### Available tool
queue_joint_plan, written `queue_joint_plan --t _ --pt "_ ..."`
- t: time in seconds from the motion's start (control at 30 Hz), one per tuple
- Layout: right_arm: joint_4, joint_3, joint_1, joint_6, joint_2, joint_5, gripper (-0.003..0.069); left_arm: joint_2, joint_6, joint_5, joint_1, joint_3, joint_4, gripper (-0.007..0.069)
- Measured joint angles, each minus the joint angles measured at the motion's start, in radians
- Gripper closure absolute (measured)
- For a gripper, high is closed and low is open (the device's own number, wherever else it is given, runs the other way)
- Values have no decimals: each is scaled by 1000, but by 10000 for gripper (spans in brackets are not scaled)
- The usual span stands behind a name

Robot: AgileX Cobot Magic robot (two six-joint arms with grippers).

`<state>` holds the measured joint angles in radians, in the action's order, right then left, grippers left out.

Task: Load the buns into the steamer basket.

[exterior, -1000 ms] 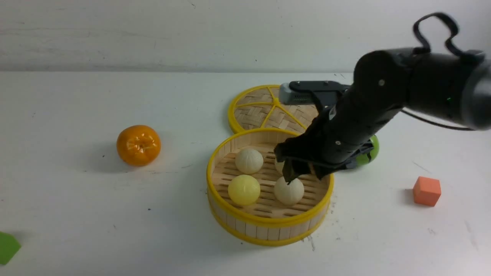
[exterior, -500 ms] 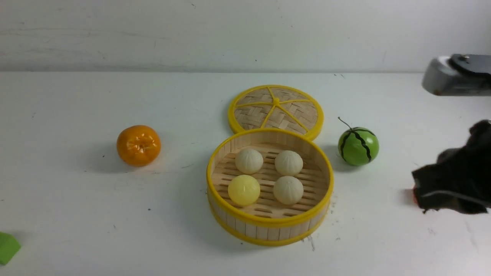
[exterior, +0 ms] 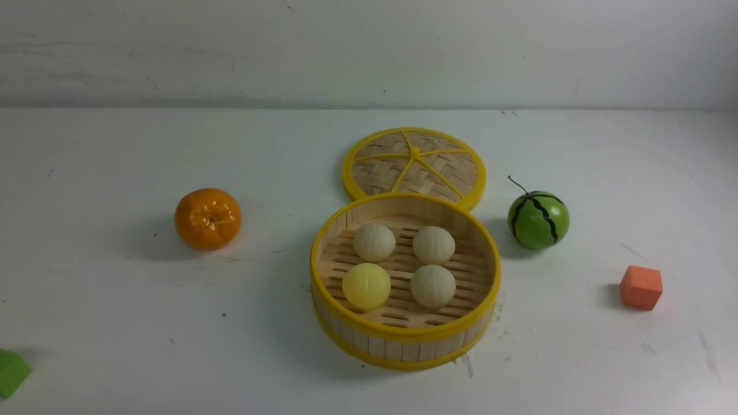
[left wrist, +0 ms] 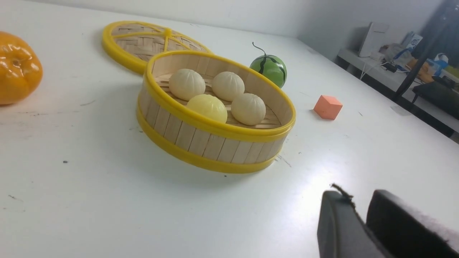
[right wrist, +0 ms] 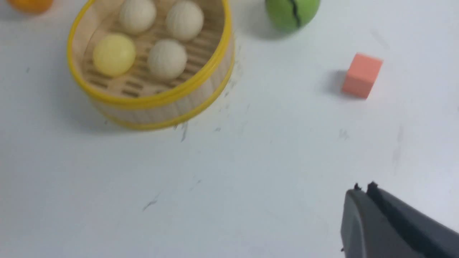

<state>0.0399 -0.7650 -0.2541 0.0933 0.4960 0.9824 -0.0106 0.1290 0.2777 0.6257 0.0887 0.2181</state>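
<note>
Front view: you have all four buns inside the steamer basket (exterior: 406, 349), resting on its slotted wooden floor. Three are cream-white. One white bun (exterior: 374, 242) is on the far left and another white bun (exterior: 433, 245) on the far right, with the third white bun (exterior: 433, 286) on the near right, nearer your arms. The pale yellow bun (exterior: 366, 286) fills the near left place.

Just beyond the basket you can see the woven lid (exterior: 414, 153) lying flat with its yellow spokes up; the basket's rim hides part of its near edge, so you cannot tell whether the two touch. To the basket's right is the green striped watermelon (exterior: 538, 220) with its thin dark stem, and farther right and nearer you is a coral-coloured block (exterior: 641, 287). The glossy orange fruit (exterior: 208, 219) is well apart on the left. At the left edge you catch part of a green block (exterior: 12, 373). All of this is on your white tabletop (exterior: 230, 346).

In the left wrist view, your left end effector (left wrist: 356, 193) has its tips a little apart, with bare tabletop showing through the narrow gap. In the right wrist view, your right end effector (right wrist: 364, 187) is closed, its tips together, well apart from the basket.
</note>
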Motion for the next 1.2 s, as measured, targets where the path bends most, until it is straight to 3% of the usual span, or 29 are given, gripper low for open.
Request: queue_joint_plan --t 0.1,0.23,0.4,1.2 --pt "28 235 105 -93 -195 -239 671 0 0 0 0 0 0 501" --pt "30 543 167 -133 -379 -466 675 0 0 0 0 0 0 497" --pt "38 763 183 -108 -501 -543 674 0 0 0 0 0 0 494" --pt "56 780 184 -93 -506 -581 674 0 -1 8 0 0 -6 483"
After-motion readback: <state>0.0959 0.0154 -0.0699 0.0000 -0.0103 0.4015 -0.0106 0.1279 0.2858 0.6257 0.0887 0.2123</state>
